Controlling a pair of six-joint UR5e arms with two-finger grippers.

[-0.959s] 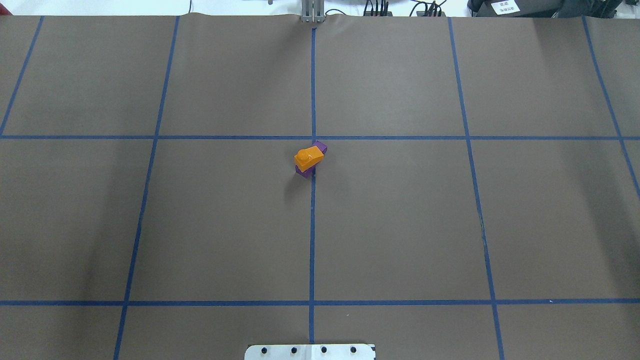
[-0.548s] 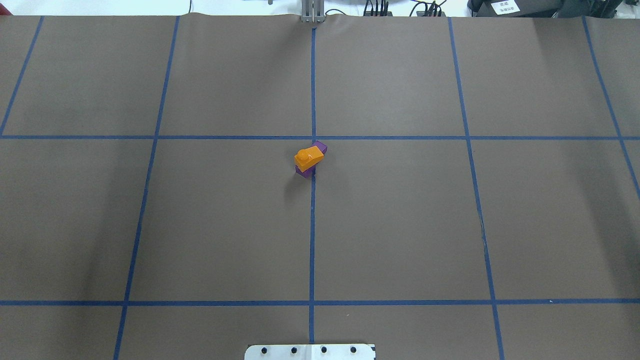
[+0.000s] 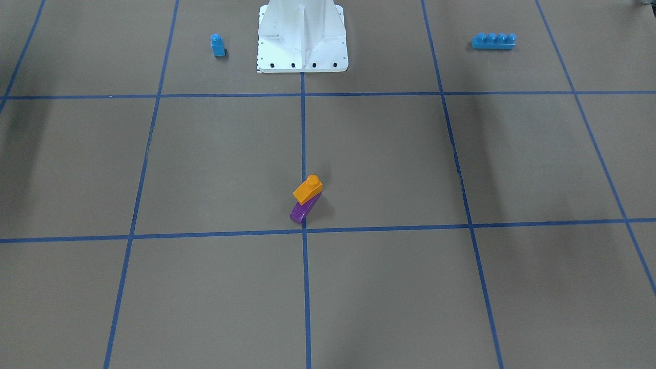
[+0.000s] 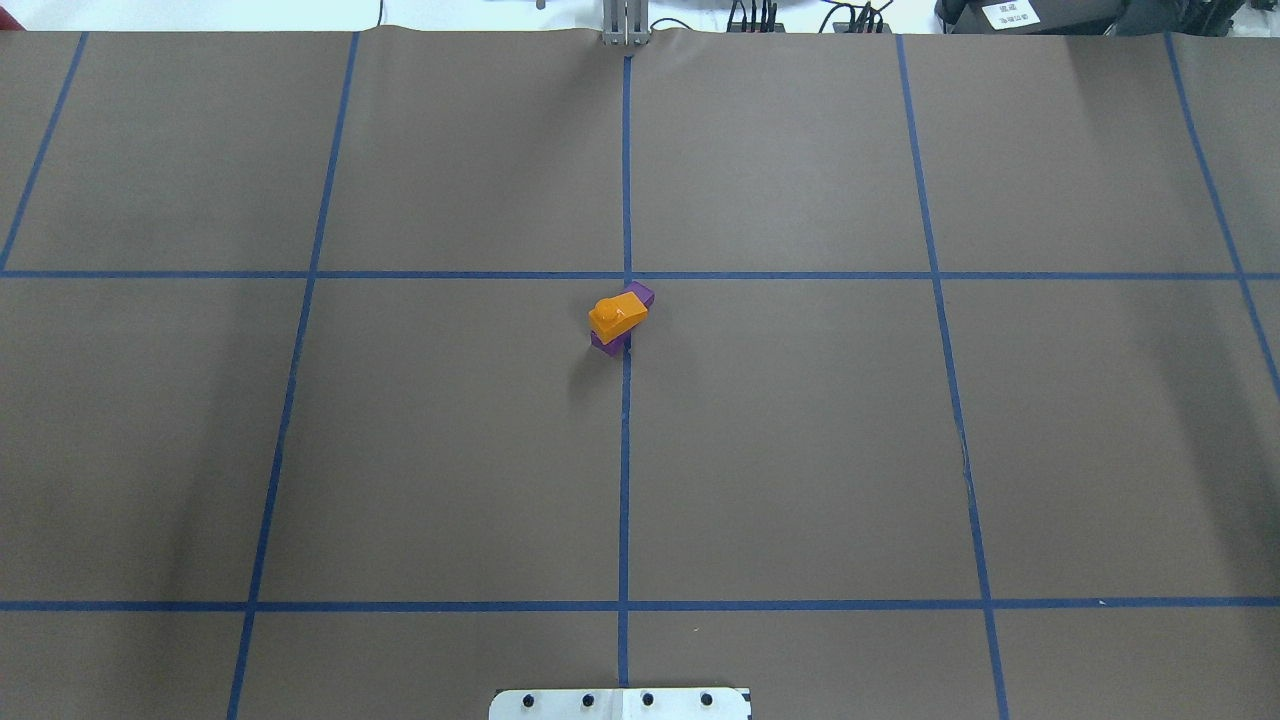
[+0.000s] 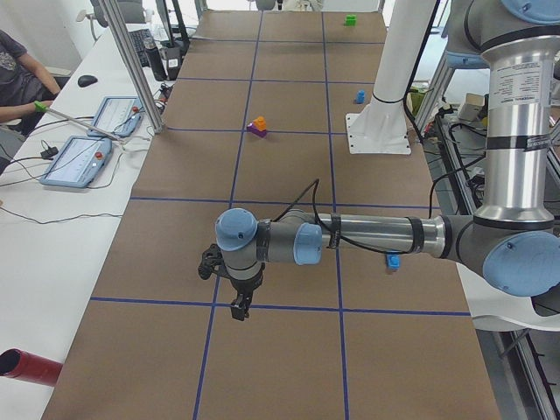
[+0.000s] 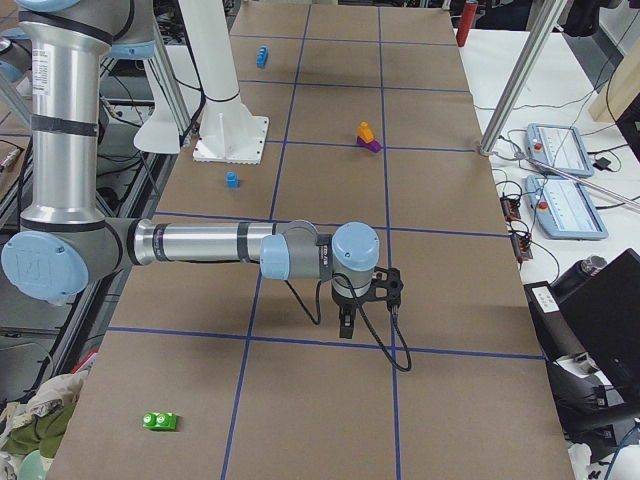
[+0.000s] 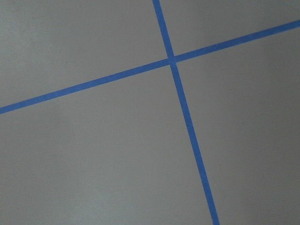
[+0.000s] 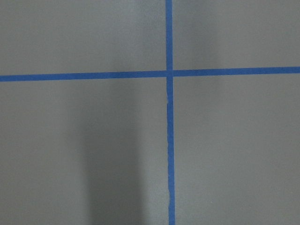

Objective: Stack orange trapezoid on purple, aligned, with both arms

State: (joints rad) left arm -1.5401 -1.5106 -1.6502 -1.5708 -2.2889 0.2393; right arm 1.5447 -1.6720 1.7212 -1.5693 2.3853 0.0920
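The orange trapezoid (image 4: 617, 315) sits on top of the purple block (image 4: 641, 295) near the middle of the table, on the centre tape line. Purple ends show beyond the orange at both sides. The stack also shows in the front-facing view, orange (image 3: 307, 189) over purple (image 3: 299, 211). No gripper touches it. The left gripper (image 5: 238, 308) hangs over the table far from the stack, and so does the right gripper (image 6: 345, 325). Both show only in the side views; the right one is wide open, but I cannot tell whether the left one is open or shut. The wrist views show only brown paper and blue tape.
A small blue single-stud block (image 3: 218, 45) and a long blue four-stud brick (image 3: 493, 40) lie either side of the white robot pedestal (image 3: 302, 36). A green block (image 6: 159, 421) lies at the table's right end. Tablets (image 5: 77, 162) lie beside the table.
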